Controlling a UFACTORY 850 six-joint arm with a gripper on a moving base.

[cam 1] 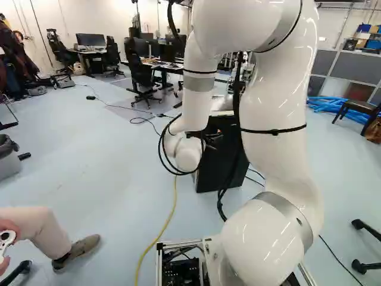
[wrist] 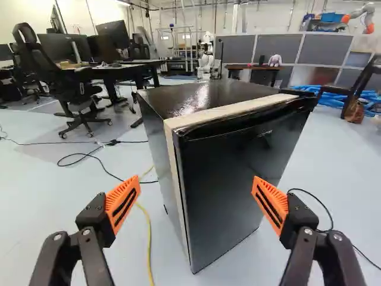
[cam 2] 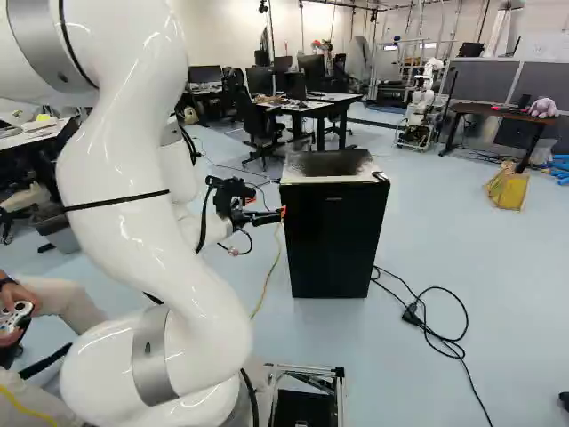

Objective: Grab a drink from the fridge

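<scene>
Wrist view: the gripper [wrist: 196,181] is open, its two fingers set wide apart with nothing grasped between them. Ahead of it stands the fridge [wrist: 229,173], upright on the floor [wrist: 77,208], with a near vertical edge of the door [wrist: 217,196] facing the gap between the fingers. A pale strip [wrist: 175,173] runs along the door's border; the door appears shut, and no interior shows. The drink is not visible; by the task it is presumably inside, but this cannot be confirmed. Left base view: the arm [cam 1: 274,95] reaches ahead, and the fridge stands beyond it, partly hidden by its links and cables. No drink shows here either. A yellow cable [cam 1: 169,211] lies on the floor between the base and the fridge. Right base view: the gripper is at the fridge's left side in this view, near the front edge of the door; whether a fingertip touches it cannot be determined. A black cable [cam 2: 412,313] lies on the floor on the opposite side of the fridge. Status: the task is judged to be at an early stage. The approach to the fridge is largely complete. Remaining operations: engage the door edge, swing the door open, locate the drink, grip it and withdraw it. Caution: a poorly placed fingertip may slip off the edge or push the fridge instead of opening it.
</scene>
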